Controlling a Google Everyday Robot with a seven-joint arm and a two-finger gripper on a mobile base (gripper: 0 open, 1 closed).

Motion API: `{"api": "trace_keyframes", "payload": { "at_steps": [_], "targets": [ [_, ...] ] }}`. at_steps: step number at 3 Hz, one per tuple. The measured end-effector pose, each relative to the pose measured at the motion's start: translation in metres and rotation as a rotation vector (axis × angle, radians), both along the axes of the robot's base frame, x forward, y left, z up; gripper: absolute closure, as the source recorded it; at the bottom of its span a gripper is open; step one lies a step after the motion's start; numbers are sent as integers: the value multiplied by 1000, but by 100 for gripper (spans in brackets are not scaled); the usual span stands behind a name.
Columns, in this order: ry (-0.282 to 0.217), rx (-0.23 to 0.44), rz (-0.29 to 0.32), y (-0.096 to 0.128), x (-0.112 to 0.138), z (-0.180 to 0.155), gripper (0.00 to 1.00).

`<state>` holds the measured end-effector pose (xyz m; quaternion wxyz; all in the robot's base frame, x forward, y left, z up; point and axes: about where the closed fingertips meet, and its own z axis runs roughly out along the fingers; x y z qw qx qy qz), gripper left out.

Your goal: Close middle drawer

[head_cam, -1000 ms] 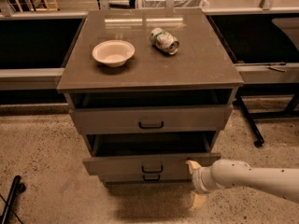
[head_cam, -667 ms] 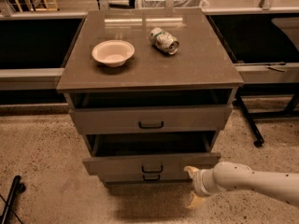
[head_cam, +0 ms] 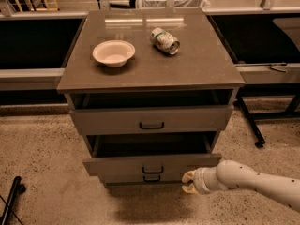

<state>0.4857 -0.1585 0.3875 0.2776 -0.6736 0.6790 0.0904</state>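
Note:
The middle drawer [head_cam: 150, 165] is pulled well out of the grey cabinet, its dark loop handle [head_cam: 153, 169] at the centre of the flat front. The top drawer [head_cam: 150, 119] above it is also pulled out a little. The bottom drawer [head_cam: 140, 178] shows only as a thin strip beneath. My gripper [head_cam: 186, 182] on a white arm reaches in from the lower right and sits just below and in front of the middle drawer's right end, close to its front.
On the brown tabletop [head_cam: 197, 64] stand a white bowl [head_cam: 113, 53] and a can lying on its side [head_cam: 165, 41]. Dark shelving runs behind on both sides. A dark stand leg [head_cam: 248, 121] is at the right, a black pole [head_cam: 10, 200] at lower left.
My gripper has closed partway, and my arm has hardly moved. The drawers have not visibly moved.

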Motion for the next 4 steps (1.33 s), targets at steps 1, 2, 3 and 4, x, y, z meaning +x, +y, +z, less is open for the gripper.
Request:
{"api": "trace_keyframes", "payload": {
  "at_steps": [1, 2, 3, 4],
  "targets": [
    [-43, -3, -6, -1, 18, 6, 89],
    [-72, -31, -49, -8, 36, 4, 86],
    [-111, -43, -103, -16, 49, 2, 62],
    [-118, -42, -108, -16, 51, 3, 39]
  ]
}}
